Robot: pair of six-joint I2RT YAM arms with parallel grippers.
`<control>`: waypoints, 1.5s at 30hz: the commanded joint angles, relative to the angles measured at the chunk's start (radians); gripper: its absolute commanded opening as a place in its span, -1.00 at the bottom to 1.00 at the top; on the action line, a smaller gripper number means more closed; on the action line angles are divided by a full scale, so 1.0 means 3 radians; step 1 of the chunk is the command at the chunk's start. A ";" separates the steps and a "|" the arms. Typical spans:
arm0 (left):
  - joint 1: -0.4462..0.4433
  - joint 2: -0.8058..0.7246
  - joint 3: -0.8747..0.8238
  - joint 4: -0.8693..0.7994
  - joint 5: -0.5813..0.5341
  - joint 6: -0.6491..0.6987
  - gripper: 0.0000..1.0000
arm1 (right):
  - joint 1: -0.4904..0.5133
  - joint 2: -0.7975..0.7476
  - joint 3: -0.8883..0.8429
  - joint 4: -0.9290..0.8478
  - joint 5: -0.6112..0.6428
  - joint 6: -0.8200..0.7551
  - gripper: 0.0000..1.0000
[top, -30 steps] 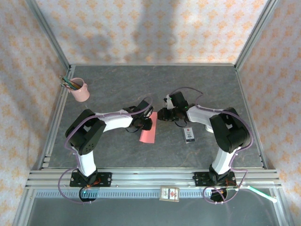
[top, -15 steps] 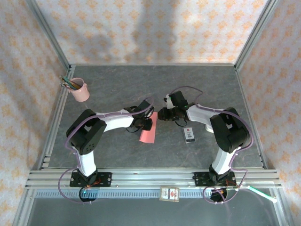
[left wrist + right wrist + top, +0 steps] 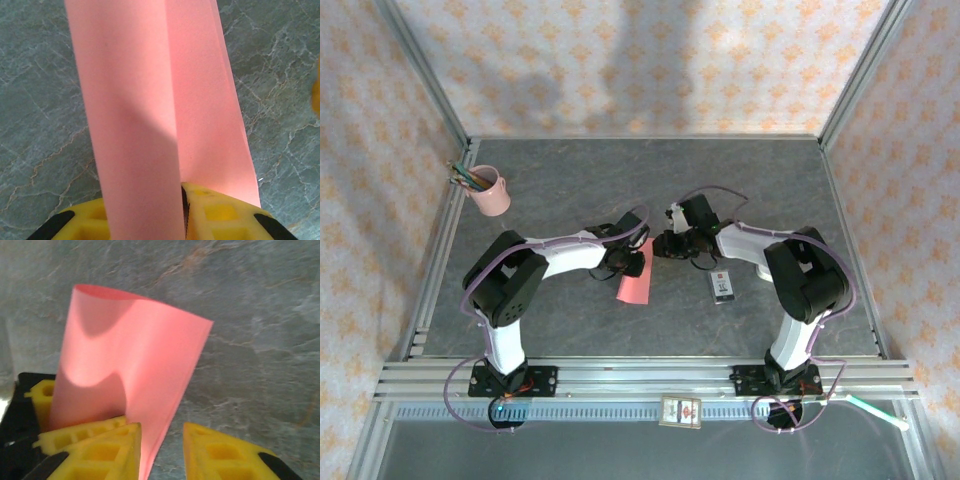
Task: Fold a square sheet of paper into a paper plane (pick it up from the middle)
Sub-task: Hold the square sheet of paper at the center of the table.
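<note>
Paper [image 3: 634, 285], salmon-pink and folded into a long narrow strip, is near the middle of the grey marbled table [image 3: 570, 180], between the two arms, with its long side running from the far end toward the near edge. In the top view the left gripper [image 3: 625, 260] sits on the left side of the strip at about its middle, and the right gripper [image 3: 660, 245] is at the far right end of it. In the left wrist view the paper [image 3: 150, 100] comes out from between the yellow fingers [image 3: 220, 215] and extends away over the table in two layers, one lying partly over the other. The left gripper [image 3: 182, 200] is partly open with the paper between its jaws, and only a thin dark line remains beside the paper. In the right wrist view the paper [image 3: 130, 350] stands up in a curve, and its lower edge goes down into the gap of the right gripper [image 3: 161, 427]. These jaws stand apart, and the paper lies against the left finger [image 3: 100, 450] and is clear of the other one. Whether the near end of the strip touches the table I cannot tell. A small white-and-black box [image 3: 723, 285] lies just to the right of the grippers, and a pink pencil cup [image 3: 490, 192] stands well apart at the far left.
</note>
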 commanded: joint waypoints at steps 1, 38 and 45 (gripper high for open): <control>0.0091 0.0465 -0.0255 -0.0496 -0.0615 0.0110 -0.41 | -0.0007 0.0059 -0.0124 0.0290 -0.0349 0.0260 -0.55; 0.0092 0.0440 -0.0272 -0.0521 -0.0743 0.0110 -0.30 | -0.0025 0.0142 -0.0092 0.0431 -0.0131 0.0601 -0.78; 0.0091 0.0440 -0.0267 -0.0517 -0.0748 0.0105 -0.28 | 0.0047 0.0170 -0.0104 0.0623 -0.0299 0.0742 -0.78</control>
